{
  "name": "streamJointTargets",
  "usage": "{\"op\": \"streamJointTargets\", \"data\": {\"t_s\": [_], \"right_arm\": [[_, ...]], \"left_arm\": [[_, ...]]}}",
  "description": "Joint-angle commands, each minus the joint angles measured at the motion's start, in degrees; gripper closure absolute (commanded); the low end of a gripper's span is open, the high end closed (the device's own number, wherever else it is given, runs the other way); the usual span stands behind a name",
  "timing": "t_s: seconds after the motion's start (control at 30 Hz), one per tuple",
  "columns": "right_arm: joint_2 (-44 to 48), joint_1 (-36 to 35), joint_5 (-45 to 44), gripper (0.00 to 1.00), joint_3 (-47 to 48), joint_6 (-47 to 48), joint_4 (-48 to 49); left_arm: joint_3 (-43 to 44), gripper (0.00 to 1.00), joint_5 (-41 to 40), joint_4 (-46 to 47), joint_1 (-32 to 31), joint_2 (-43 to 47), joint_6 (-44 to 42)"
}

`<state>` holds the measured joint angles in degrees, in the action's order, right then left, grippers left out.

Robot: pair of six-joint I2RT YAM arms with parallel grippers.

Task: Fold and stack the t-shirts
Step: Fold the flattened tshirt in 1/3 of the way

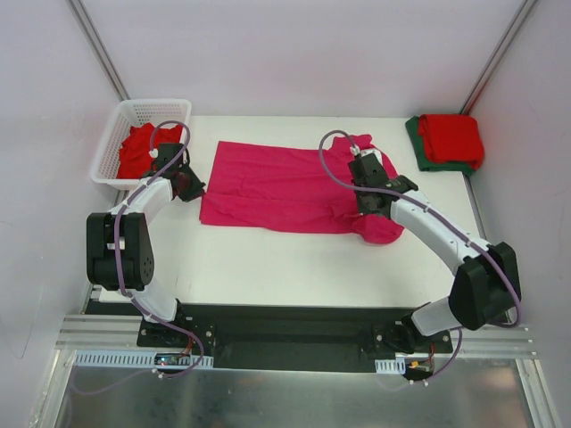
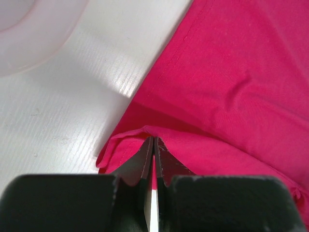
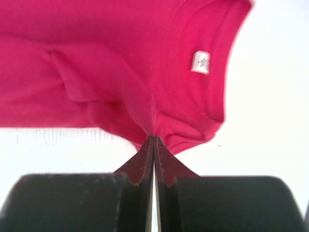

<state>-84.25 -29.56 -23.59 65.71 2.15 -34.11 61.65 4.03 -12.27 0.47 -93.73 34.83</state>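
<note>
T-shirt point(image 1: 277, 183) pink | left pincer point(image 2: 153, 141) grips its edge | right pincer point(image 3: 153, 138) grips near collar | folded stack point(image 1: 451, 140) only in top view

A magenta-pink t-shirt point(image 1: 285, 183) lies spread sideways across the middle of the white table point(image 1: 268, 259), its hem end toward the left and mostly flat, its collar end toward the right and rumpled into folds, with a small white neck label point(image 3: 200, 62) showing inside the collar. A crumpled red t-shirt point(image 1: 138, 147) sits in the white basket point(image 1: 152, 105) at the far left. At the far right corner, a folded red t-shirt point(image 1: 452, 138) rests on a folded dark green t-shirt point(image 1: 417, 143).
</note>
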Motion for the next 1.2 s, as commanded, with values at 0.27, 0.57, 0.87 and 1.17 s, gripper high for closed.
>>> {"op": "streamJointTargets", "data": {"t_s": [0.27, 0.57, 0.87, 1.17], "right_arm": [[7.1, 1.1, -16.1, 0.99, 10.0, 3.5, -7.0], [9.5, 3.7, -18.8, 0.99, 14.0, 4.8, -7.5], [9.2, 4.4, -17.5, 0.99, 18.5, 6.1, -4.0], [8.2, 4.4, -14.5, 0.99, 21.7, 7.5, -3.5]], "left_arm": [[1.0, 1.00, -1.3, 0.7, 0.4, 2.9, -1.6], [2.3, 1.00, -2.2, 0.1, 0.3, 6.5, -3.2], [3.0, 1.00, -0.9, -0.2, 0.3, 7.2, -3.4], [4.4, 1.00, -0.7, -0.4, 0.3, 8.2, -4.7]]}}
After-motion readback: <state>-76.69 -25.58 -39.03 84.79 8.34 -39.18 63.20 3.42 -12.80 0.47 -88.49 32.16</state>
